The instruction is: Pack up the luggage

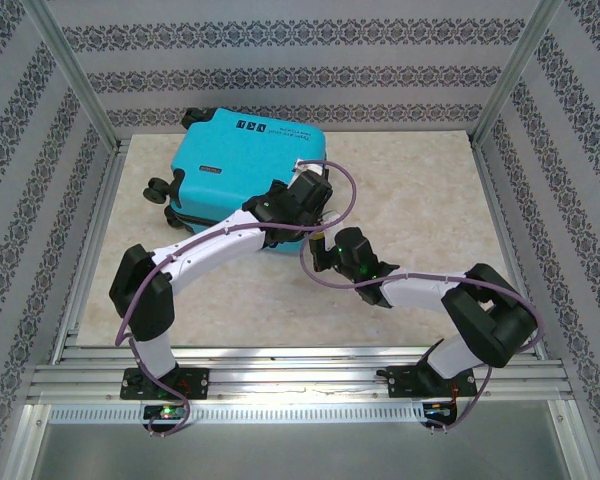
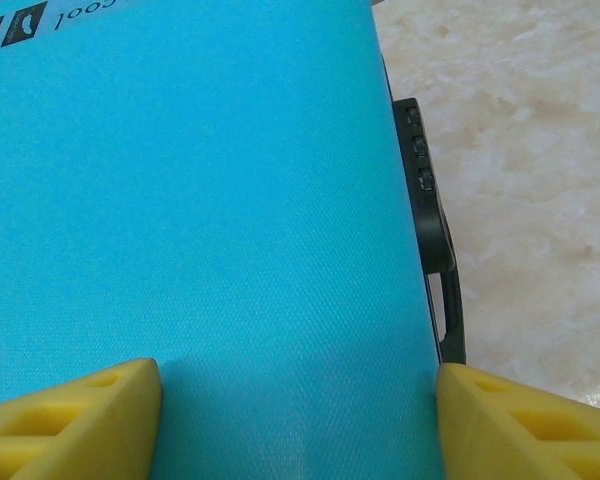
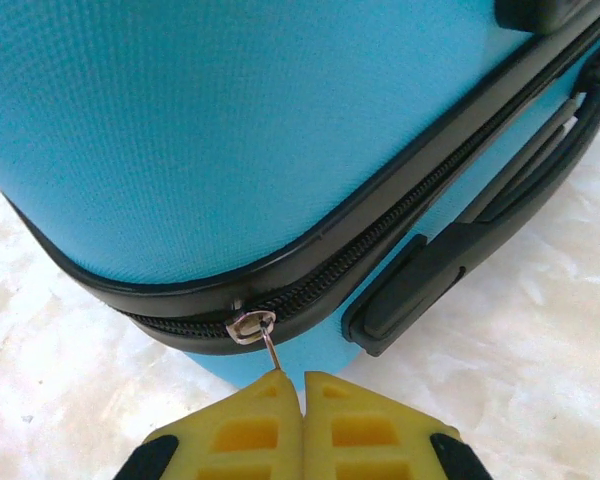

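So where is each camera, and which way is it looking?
Top camera: above and behind the robot, looking down at the table and luggage; left arm and right arm show.
Left wrist: on the left arm, close over the blue shell; the open left claw shows.
Right wrist: low beside the luggage, facing its zip; the right claw is shut on the zipper pull.
Both wrist views share the black handle.
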Action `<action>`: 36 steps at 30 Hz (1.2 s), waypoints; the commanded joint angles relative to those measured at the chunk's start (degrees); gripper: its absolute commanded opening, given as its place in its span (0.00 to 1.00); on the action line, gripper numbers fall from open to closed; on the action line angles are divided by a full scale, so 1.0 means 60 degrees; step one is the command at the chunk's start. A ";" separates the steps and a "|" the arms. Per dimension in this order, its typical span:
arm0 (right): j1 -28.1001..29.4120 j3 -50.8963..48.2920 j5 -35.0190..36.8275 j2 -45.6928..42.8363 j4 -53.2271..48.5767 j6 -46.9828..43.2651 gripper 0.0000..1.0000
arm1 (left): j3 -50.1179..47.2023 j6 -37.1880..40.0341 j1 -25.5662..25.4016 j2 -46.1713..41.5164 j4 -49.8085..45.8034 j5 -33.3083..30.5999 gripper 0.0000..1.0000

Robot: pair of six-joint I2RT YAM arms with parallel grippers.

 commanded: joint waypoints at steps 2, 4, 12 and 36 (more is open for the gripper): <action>-0.1219 0.0541 0.2276 0.0216 0.0050 0.0503 0.00 | -0.0836 -0.0130 0.0177 0.0324 -0.3085 0.0311 0.69; -0.1307 0.0662 0.2187 0.0332 0.0065 0.0426 0.00 | -0.0880 -0.0122 0.0185 0.0338 -0.3047 0.0351 0.69; -0.1996 0.0962 0.1157 0.0810 0.0698 0.0341 0.00 | -0.1096 -0.0017 0.0207 0.0372 -0.2753 0.0756 0.67; -0.1052 -0.0514 -0.2563 0.0548 0.2483 -0.0058 0.00 | -0.3493 -0.0143 0.0427 -0.2331 -0.3259 0.1528 0.65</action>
